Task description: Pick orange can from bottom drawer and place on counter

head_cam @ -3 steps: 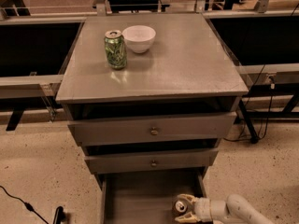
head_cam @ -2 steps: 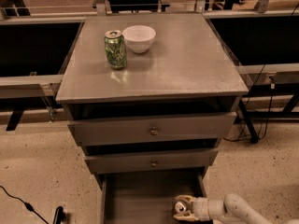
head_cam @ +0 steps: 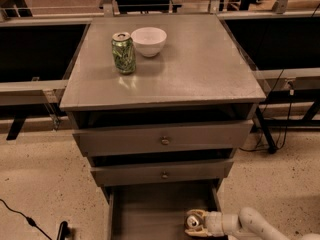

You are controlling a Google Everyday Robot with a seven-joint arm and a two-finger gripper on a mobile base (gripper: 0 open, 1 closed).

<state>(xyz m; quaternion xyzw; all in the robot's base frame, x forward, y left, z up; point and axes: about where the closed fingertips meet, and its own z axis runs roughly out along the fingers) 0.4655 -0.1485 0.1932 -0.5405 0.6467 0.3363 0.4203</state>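
Your pale two-finger gripper (head_cam: 194,222) sits at the right side of the open grey metal bottom drawer (head_cam: 150,214), its fingers closing around the small orange drink can (head_cam: 192,223). You see the can inside that drawer.

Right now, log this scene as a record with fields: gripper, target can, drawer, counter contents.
gripper: low in the bottom drawer, right side, at the orange can
orange can: in the drawer, silver top facing up
bottom drawer: pulled open
counter: holds green can and white bowl, close together, back left
status: orange can not yet on counter
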